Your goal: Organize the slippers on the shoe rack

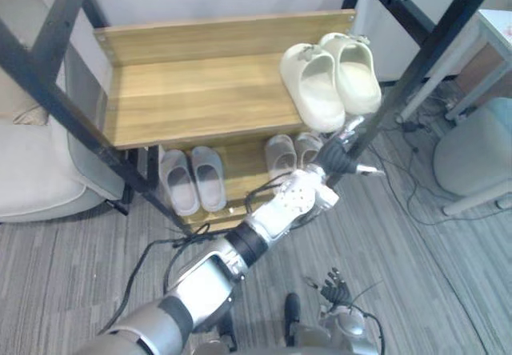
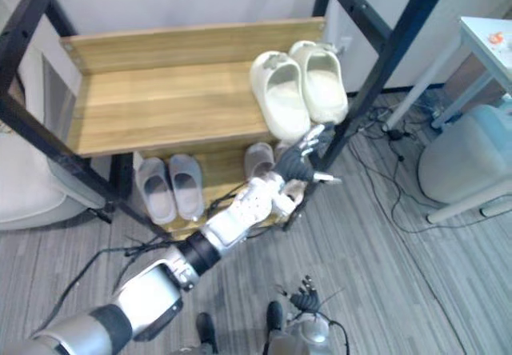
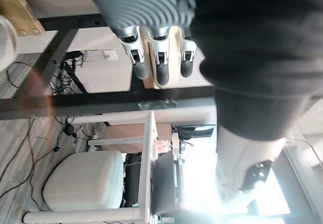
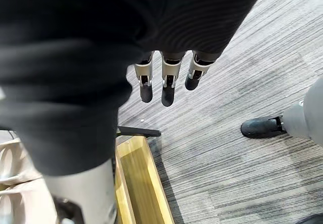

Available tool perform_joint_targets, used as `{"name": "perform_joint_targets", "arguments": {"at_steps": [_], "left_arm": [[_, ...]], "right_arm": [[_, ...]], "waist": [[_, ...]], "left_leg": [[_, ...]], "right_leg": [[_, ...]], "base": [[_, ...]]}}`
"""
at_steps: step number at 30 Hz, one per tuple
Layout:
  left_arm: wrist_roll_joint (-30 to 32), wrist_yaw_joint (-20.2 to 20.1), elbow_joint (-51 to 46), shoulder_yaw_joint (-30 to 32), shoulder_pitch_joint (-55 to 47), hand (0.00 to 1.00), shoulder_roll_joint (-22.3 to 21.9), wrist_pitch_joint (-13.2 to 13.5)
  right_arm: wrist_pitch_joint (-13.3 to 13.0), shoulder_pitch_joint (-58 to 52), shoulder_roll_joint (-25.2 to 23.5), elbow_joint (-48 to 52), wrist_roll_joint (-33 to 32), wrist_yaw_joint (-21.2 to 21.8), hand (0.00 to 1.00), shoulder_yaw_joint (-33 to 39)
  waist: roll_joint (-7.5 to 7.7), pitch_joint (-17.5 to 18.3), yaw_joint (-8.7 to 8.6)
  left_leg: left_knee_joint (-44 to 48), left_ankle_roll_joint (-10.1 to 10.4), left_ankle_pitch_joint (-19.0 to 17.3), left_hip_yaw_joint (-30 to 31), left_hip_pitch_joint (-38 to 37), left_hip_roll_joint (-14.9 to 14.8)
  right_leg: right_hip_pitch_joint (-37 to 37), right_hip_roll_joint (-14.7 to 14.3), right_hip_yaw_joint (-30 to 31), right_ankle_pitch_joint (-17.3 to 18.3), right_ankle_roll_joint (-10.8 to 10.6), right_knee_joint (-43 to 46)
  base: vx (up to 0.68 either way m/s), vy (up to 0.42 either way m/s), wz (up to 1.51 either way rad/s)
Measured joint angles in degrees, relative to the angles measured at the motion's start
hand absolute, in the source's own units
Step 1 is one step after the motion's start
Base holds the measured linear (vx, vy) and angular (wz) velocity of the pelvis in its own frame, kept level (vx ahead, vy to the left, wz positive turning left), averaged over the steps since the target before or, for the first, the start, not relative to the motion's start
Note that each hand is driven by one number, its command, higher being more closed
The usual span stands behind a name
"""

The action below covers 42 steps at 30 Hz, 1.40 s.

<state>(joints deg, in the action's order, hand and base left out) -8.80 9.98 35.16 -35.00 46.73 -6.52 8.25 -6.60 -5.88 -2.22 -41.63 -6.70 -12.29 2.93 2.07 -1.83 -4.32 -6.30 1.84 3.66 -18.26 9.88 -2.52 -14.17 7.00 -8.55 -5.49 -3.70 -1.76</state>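
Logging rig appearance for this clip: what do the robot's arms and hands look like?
Left arm is silver-grey with dark joint bands. Left hand and right hand have silver fingers with dark tips under dark ribbed covers.

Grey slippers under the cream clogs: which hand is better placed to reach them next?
Left. The left hand is open at the front edge of the shoe rack, beside the grey slippers. The right hand hangs low near the floor, away from the rack.
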Motion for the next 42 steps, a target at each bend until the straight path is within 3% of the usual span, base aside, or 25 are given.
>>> {"name": "perform_joint_targets", "arguments": {"at_steps": [21,42], "left_arm": [[2.6,1.2,3.2,4.3,4.4,0.00,0.2,-0.3],[3.7,2.3,4.3,5.9,4.4,0.00,0.2,-0.3]], "right_arm": [[-0.1,1.0,0.1,0.0,0.0,-0.1,0.00,1.3],[-0.1,0.9,0.1,0.0,2.1,-0.1,0.00,1.3]], "waist": [[0.06,0.0,-1.74],[0.05,0.0,-1.95]], "left_leg": [[0.0,-0.2,0.0,-1.5,2.2,0.1],[0.0,-0.4,0.1,-0.8,2.7,0.1]], "right_leg": [[-3.2,-0.1,1.9,-0.9,0.0,0.0],[-3.6,-0.2,2.3,-1.8,0.1,0.1]], "base": [[0.03,0.005,-0.04],[0.01,0.003,0.00]]}}
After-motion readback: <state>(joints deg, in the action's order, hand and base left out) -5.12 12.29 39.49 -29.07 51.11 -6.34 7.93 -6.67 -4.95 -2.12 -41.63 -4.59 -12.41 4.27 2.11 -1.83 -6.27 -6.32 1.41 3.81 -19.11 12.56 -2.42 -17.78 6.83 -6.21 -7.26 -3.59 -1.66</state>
